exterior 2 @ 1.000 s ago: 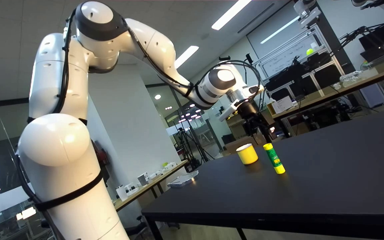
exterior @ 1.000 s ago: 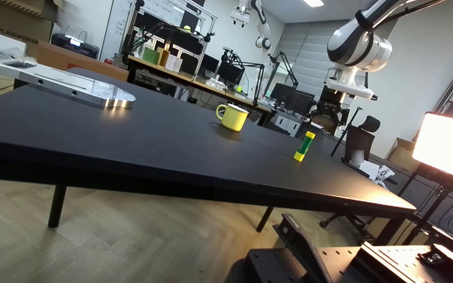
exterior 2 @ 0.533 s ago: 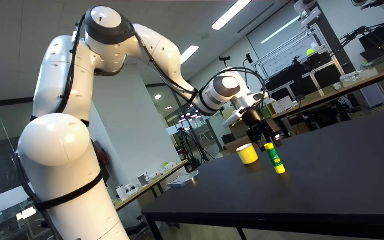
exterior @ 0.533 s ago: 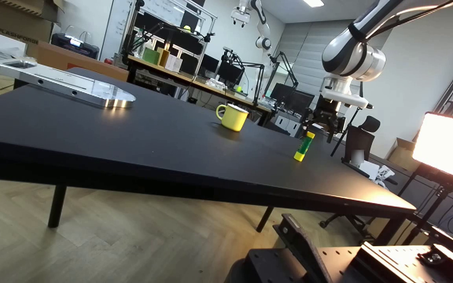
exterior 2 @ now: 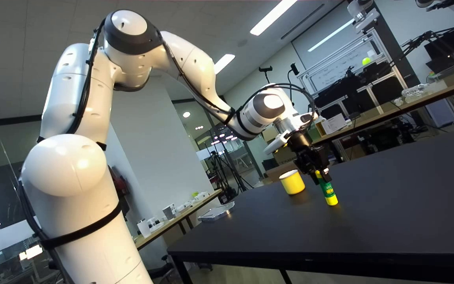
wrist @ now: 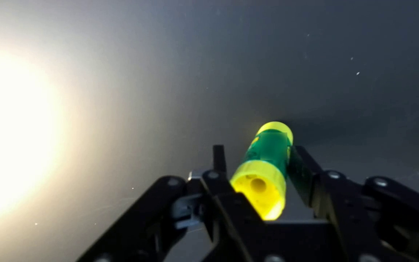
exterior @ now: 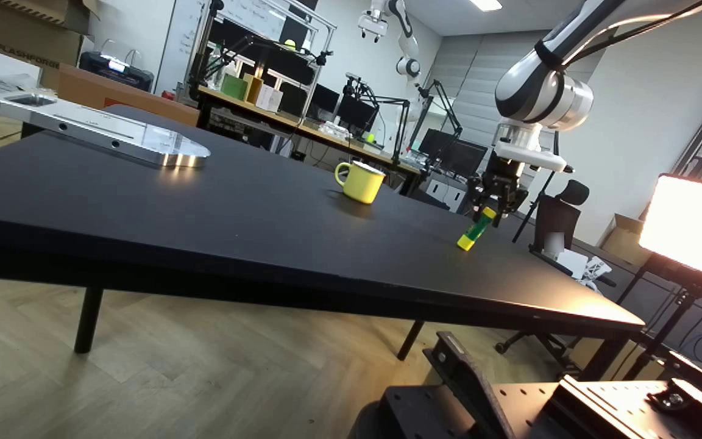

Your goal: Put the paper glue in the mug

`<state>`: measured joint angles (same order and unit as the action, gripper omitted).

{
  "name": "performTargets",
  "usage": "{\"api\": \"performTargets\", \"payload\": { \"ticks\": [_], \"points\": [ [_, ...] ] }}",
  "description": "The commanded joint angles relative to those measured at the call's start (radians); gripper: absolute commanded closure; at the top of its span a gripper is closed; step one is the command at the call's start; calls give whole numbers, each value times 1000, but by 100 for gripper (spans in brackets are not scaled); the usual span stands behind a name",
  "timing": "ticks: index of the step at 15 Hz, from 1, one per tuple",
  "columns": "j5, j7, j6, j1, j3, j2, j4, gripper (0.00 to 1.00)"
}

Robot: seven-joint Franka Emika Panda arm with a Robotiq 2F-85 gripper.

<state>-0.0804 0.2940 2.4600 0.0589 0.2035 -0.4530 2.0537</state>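
Observation:
The paper glue, a green tube with yellow ends, stands tilted on the black table, its lower end apparently touching the top. My gripper is around its upper part from above, also in an exterior view. In the wrist view the glue lies between the fingers of the gripper. The right finger touches its side, while a gap shows at the left fingertip, so the jaws stand partly open. The left finger hides part of the near yellow end. The yellow mug stands upright, apart from the gripper.
A silver metal plate lies at the table's far end from the glue. A bright light panel stands beyond the table edge. A black perforated mount is in the foreground. The table's front edge shows clearly.
My gripper has come down over the paper glue and its jaws have drawn closer together. The glue, less tilted before, now leans more, its top shifted. The mug has not moved.

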Motion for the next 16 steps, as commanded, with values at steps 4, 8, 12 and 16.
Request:
{"api": "performTargets", "payload": {
  "ticks": [4, 8, 12, 16],
  "points": [
    [22, -6, -25, -2, -20, 63, 4, 91],
    [-7, -7, -2, -22, -34, 146, 29, 91],
    [-45, -13, 0, -55, -58, 203, 16, 91],
    [-18, -77, -80, -75, -116, 196, -53, 91]
  ]
}}
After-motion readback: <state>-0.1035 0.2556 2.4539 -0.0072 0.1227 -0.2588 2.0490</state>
